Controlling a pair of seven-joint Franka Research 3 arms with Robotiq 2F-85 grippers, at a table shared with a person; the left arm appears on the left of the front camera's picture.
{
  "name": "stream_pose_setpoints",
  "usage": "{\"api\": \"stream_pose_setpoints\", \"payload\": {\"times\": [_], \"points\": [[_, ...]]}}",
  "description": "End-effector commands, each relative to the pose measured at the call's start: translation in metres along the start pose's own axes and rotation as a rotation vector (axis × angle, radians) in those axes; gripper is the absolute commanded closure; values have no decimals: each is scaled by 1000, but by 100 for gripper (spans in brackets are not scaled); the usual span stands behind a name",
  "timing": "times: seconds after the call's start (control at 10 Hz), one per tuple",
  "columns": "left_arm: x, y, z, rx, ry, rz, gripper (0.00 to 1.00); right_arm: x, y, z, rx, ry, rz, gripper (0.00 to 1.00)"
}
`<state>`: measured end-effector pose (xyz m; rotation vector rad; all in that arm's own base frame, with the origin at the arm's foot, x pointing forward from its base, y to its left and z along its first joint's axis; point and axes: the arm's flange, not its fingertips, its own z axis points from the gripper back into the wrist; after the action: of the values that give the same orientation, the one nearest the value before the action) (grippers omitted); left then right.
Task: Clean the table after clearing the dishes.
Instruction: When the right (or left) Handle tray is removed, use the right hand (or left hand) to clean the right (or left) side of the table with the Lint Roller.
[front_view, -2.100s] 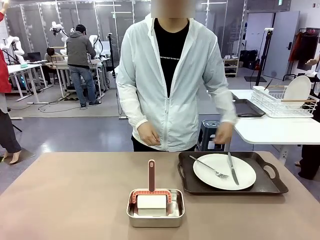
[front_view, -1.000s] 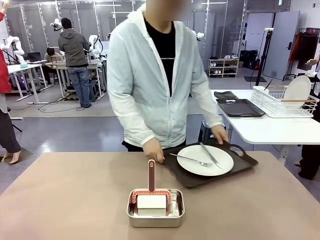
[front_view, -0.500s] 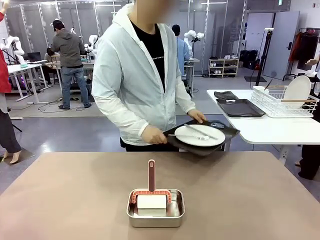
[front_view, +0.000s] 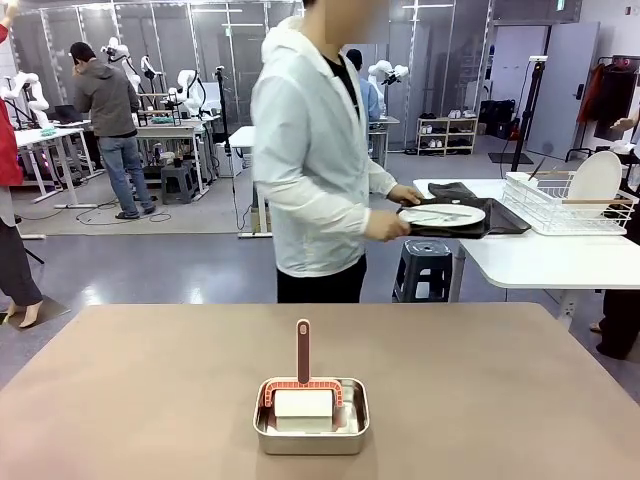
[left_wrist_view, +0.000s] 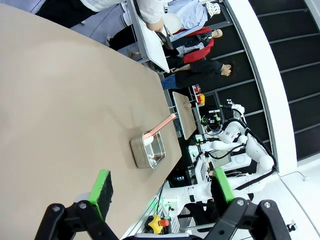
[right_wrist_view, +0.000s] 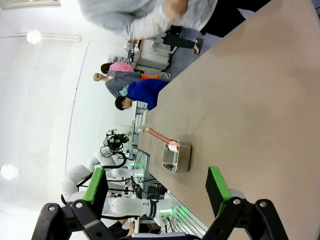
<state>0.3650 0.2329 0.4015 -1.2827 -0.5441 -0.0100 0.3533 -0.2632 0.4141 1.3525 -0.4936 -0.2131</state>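
Front view puts the pan (front_view: 311, 428) at the near middle of the table (front_view: 120, 400), roughly midway between the two arms' sides. A scrubber (front_view: 303, 403) stands in it, and its reddish handle runs straight away from the robot toward the far edge. From each wrist camera the pan lies ahead of the fingers and well apart from them, so neither arm looks clearly nearer. The left hand (left_wrist_view: 161, 190) is spread wide with nothing between its pads, and the right hand (right_wrist_view: 156, 187) is the same. The plate (front_view: 442, 214) is off the table: the person (front_view: 315, 150) holds its tray (front_view: 450, 232) with both hands at the white side table (front_view: 560, 262). Two seconds ago that tray lay on the table's far right. Since then it has been lifted and carried off, while the pan has not moved. Wiping looks like the step now due.
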Motion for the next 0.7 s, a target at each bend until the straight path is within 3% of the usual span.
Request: {"api": "stream_pose_setpoints", "payload": {"times": [0.0,0.5,0.6], "points": [[-3,-1,1,-8,-6,5,0,0,3,0,8,-3,5,0],[-3,-1,1,-8,-6,5,0,0,0,0,0,0,0,0],[-3,-1,1,-8,-6,5,0,8,24,-17,-71,53,74,0]]}}
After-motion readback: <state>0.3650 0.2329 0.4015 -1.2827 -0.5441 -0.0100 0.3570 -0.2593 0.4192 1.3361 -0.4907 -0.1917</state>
